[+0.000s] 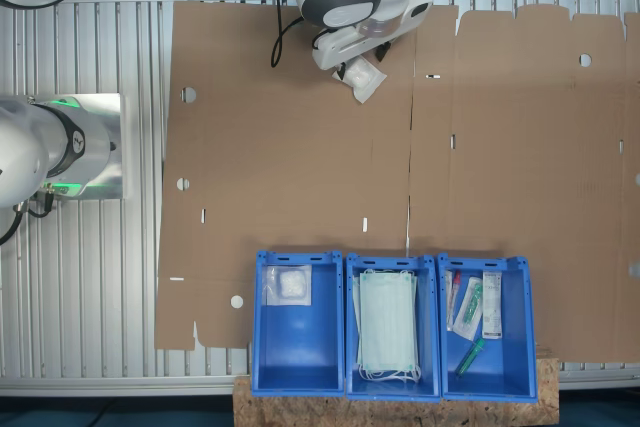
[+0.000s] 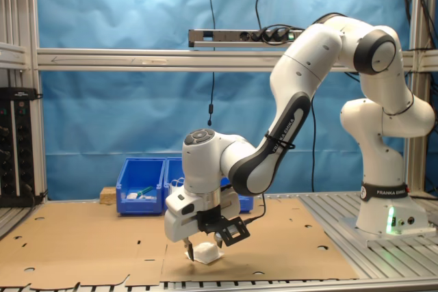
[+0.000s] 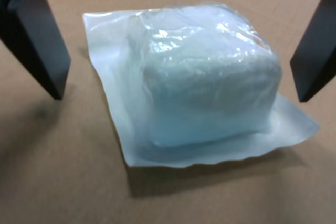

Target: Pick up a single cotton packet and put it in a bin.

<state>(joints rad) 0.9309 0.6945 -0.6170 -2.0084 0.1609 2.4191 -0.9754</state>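
A puffy white cotton packet (image 3: 205, 77) in crinkled clear wrap lies flat on the brown cardboard. My gripper (image 3: 178, 97) is open and lowered over it. One dark finger (image 3: 37, 40) stands on each side of the packet, and neither touches it. In the first exterior view the packet (image 1: 364, 80) sticks out from under the gripper (image 1: 356, 67) near the far edge of the cardboard. In the second exterior view the gripper (image 2: 203, 247) hangs just over the packet (image 2: 209, 255). Another cotton packet (image 1: 290, 286) lies in the blue bin (image 1: 296, 352) at the first exterior view's left.
Three blue bins stand side by side at the near edge in the first exterior view. The middle bin (image 1: 347, 332) holds pale-green face masks (image 1: 387, 322). The third bin (image 1: 521, 332) holds small wrapped items. My arm's base (image 1: 60, 147) stands on the metal table beside the cardboard (image 1: 300, 177).
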